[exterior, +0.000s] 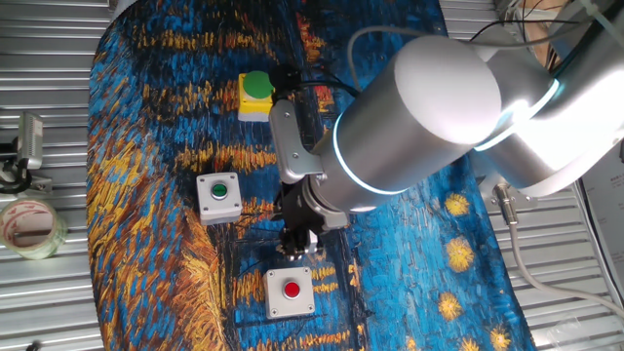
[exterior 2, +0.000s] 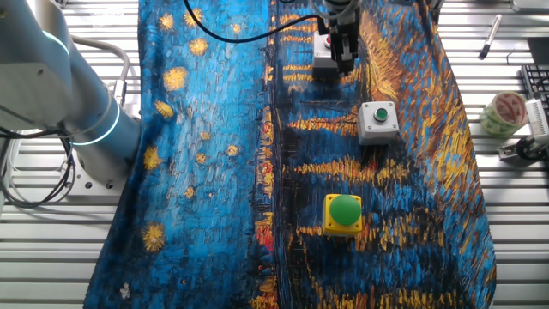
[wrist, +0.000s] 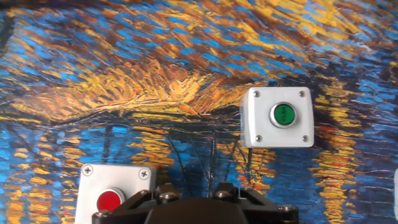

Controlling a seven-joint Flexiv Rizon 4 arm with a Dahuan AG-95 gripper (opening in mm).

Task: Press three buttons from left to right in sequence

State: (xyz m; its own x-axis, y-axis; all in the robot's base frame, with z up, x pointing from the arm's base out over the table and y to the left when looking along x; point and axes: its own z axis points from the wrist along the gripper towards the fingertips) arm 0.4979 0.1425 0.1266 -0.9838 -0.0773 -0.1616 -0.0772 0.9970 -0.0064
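Three button boxes lie on the painted cloth. The yellow box with the big green dome [exterior: 255, 95] is farthest from my hand and also shows in the other fixed view [exterior 2: 344, 213]. The grey-white box with the small green button [exterior: 219, 195] [exterior 2: 378, 120] [wrist: 278, 116] is in the middle. The grey-white box with the red button [exterior: 291, 292] [wrist: 114, 193] is partly hidden by my hand in the other fixed view [exterior 2: 322, 53]. My gripper [exterior: 297, 252] [exterior 2: 344, 53] points down at the cloth beside the red-button box. No view shows its fingertips clearly.
The blue and orange painted cloth [exterior: 146, 244] covers a slatted metal table [exterior: 49, 312]. A tape roll [exterior: 29, 226] [exterior 2: 504, 112] and a metal clamp [exterior: 24, 146] lie off the cloth. A pen [exterior 2: 489, 36] lies on the slats. The hand's black housing [wrist: 196, 208] fills the bottom of the hand view.
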